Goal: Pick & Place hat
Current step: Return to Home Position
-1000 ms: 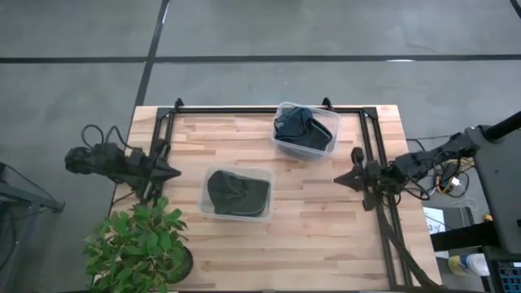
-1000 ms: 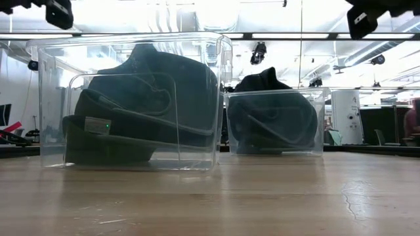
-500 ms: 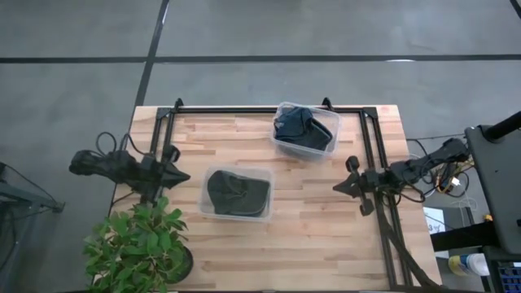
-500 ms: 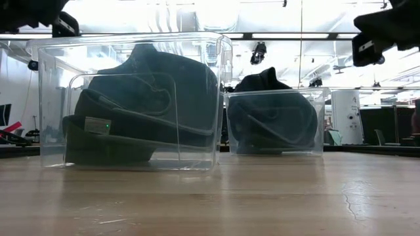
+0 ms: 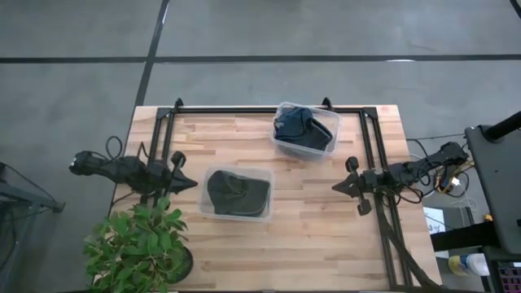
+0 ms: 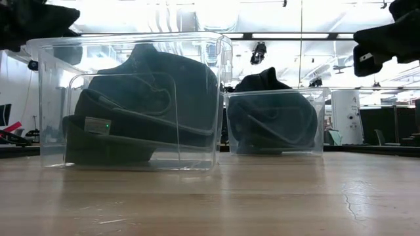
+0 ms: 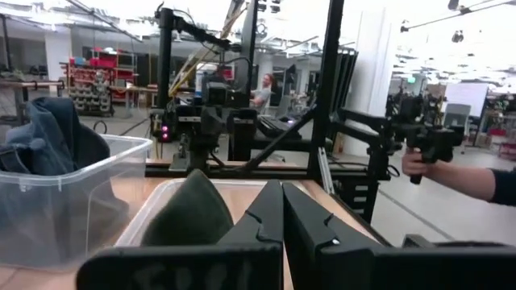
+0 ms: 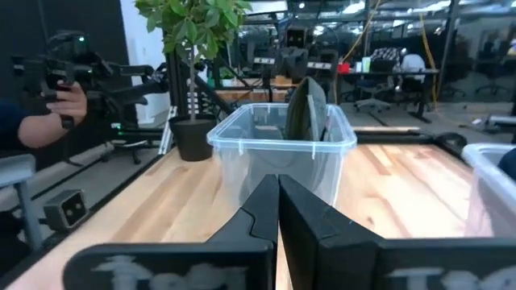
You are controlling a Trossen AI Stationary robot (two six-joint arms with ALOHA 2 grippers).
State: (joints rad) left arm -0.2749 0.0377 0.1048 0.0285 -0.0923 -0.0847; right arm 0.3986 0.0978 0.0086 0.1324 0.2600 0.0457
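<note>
At frame centre the gray cap (image 5: 234, 192) and blue caps (image 5: 303, 128) lie binned on the surface (image 5: 326, 236); the left tool (image 5: 189, 184) and right tool (image 5: 338, 187), pinched closed and empty at the sides, probably need only parking at home.

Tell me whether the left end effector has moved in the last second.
Yes. In the high view, the left end effector has shifted closer to the transparent bin holding the gray cap.

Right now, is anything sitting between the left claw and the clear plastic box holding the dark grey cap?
Nothing visible. Only wooden tabletop lies between the shut left gripper and the clear plastic bin, where the dark grey cap already lies. The right gripper waits at the table's right side, also shut.
</note>
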